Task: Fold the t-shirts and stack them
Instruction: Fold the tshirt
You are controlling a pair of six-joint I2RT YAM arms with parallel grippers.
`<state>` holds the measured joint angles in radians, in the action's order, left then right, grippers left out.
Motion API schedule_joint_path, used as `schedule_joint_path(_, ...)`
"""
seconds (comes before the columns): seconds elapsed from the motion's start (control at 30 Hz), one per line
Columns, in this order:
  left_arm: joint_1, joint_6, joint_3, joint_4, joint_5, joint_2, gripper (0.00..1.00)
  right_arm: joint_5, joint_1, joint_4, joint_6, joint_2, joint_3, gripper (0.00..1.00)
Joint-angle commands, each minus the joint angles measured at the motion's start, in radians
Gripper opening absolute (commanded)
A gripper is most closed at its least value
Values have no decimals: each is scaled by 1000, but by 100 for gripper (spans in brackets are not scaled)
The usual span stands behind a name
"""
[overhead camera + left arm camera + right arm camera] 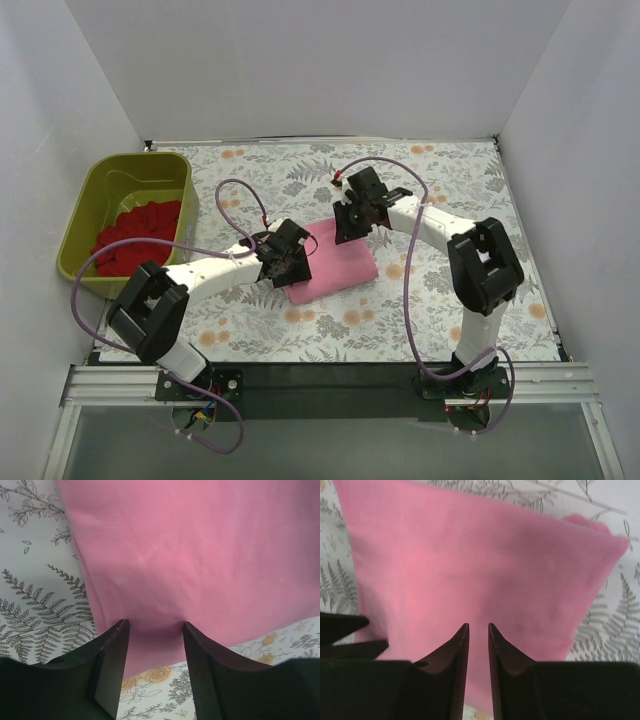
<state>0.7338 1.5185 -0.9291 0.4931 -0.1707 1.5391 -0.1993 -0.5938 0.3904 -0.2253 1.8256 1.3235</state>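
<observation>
Mid-frame in the top view, on the floral table (pixel 330 330), the pink t-shirt (pixel 340 268) lies folded into a rectangle. My left gripper (pixel 292 268) is at its left edge. In the left wrist view my fingers (pixel 112 650) are partly open, with pink cloth between them. My right gripper (pixel 348 230) is at the shirt's upper edge. Its fingers (pixel 460 650) nearly meet, with a slim gap showing pink, and I cannot tell whether they pinch cloth. Upper left: the red t-shirt (pixel 140 228) lies crumpled inside the olive-green tub (pixel 140 170).
</observation>
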Motion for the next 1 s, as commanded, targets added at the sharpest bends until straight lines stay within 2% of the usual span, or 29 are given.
schedule_joint_path(0.0, -4, 17, 24, -18, 28, 10, 44, -26, 17, -54, 18, 79, 135, 24)
schedule_joint_path(0.13, -4, 23, 88, -16, 36, 3, 43, -54, 61, -62, -8, 158, 238, 25)
schedule_joint_path(0.23, -4, 37, 98, 13, -1, -69, 48, -130, 78, -79, -23, 129, 238, 29)
schedule_joint_path(0.27, -4, 43, 90, 18, -9, -94, 54, -150, 78, -85, -23, 85, 218, 30)
schedule_joint_path(0.37, -4, 61, 73, 22, -26, -190, 60, -309, 78, -172, -58, -20, 71, 31)
schedule_joint_path(0.47, -2, 69, 62, -4, 2, -237, 61, -497, 78, -326, -147, -104, -120, 32)
schedule_joint_path(0.53, -2, 77, 75, -69, 40, -241, 56, -561, 78, -469, -227, -135, -244, 32)
schedule_joint_path(0.63, -2, 112, 122, -186, 103, -199, 45, -592, 74, -559, -267, -149, -314, 32)
schedule_joint_path(0.83, -13, 209, 202, -215, 122, -120, 26, -638, 71, -650, -269, -31, -415, 28)
schedule_joint_path(0.97, -45, 278, 285, -208, 158, -85, 17, -629, 89, -728, -270, 52, -493, 24)
